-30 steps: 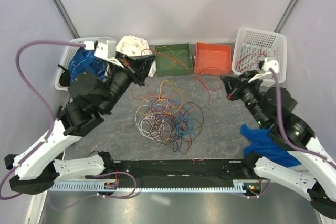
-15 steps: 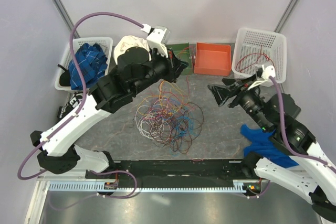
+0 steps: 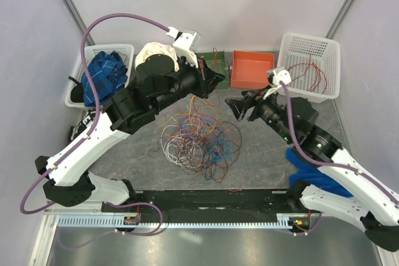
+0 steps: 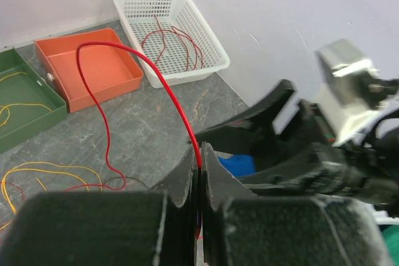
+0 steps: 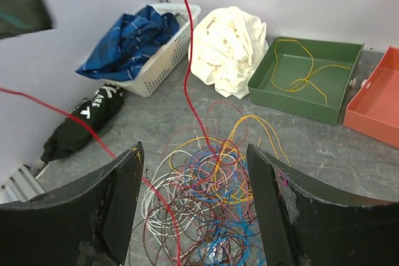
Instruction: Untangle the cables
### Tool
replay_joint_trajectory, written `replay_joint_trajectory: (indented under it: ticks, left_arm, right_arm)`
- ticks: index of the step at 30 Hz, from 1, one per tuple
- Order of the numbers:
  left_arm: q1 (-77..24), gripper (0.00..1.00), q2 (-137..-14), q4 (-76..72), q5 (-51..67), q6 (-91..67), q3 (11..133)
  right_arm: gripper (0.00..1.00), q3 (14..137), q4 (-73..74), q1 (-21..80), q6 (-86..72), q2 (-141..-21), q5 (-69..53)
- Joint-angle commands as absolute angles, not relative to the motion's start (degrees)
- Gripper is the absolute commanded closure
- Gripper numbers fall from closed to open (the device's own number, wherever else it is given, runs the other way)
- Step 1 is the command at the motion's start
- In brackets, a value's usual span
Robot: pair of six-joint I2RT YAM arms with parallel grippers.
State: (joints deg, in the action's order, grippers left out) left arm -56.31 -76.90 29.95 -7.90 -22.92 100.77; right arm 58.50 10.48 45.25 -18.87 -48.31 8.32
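The cables [image 3: 199,138] lie in a tangled heap of red, yellow, blue, white and brown loops mid-table, also seen in the right wrist view [image 5: 212,210]. My left gripper [image 3: 217,80] [image 4: 201,149] is shut on one red cable [image 4: 124,51], which arcs up from the jaws and drops back to the table; it also crosses the right wrist view [image 5: 187,60]. My right gripper [image 3: 240,107] [image 5: 196,197] hangs open just right of the left one, above the heap's far right side, holding nothing. More red cables [image 4: 171,45] lie in the white basket [image 3: 308,66].
A green tray [image 5: 312,79] holding a yellow cable [image 5: 305,73] and an orange tray [image 3: 252,70] stand at the back. A white cloth [image 3: 156,54], a basket of blue cloth [image 3: 103,76] and a black bag [image 5: 81,123] sit on the left. Blue cloth [image 3: 312,166] lies under the right arm.
My right gripper has opened and moved left from the white basket toward the centre. My left arm has moved a little right from near the white cloth to the green tray's right edge, staying shut.
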Motion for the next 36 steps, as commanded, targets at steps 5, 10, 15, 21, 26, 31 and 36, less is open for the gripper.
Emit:
replay_joint_trajectory:
  ticks: [5,10,15,21,26,31,36]
  left_arm:
    - [-56.08,0.98,-77.26,29.18,-5.01,-24.78,102.48]
    - [-56.16,0.98,-77.25,29.27,-5.01,-24.87,101.78]
    - [-56.16,0.98,-75.94,29.27,-5.53,-25.05,100.2]
    - [-56.16,0.98,-73.05,28.48,-8.34,-24.96,95.37]
    - [-56.08,0.14,-68.04,27.86,-16.5,-27.23,84.4]
    - [-55.72,0.0,-57.76,25.94,-26.19,-35.05,62.82]
    - [-55.72,0.0,-44.4,22.33,-29.09,-46.04,46.18]
  right_arm:
    - [0.26,59.68,-2.17,45.35,-16.61,-58.26,9.75]
    - [0.33,60.55,-8.78,45.44,-17.93,-64.05,9.14]
    - [0.73,62.14,-10.02,45.35,-18.54,-65.83,10.81]
    - [1.0,63.72,-7.22,45.18,-17.4,-62.67,14.49]
    - [1.0,73.81,6.55,41.67,-16.61,-64.59,21.62]
    - [1.0,80.85,11.25,28.67,-22.06,-67.76,17.58]
    - [1.0,92.6,16.69,21.54,-25.57,-74.77,17.58]
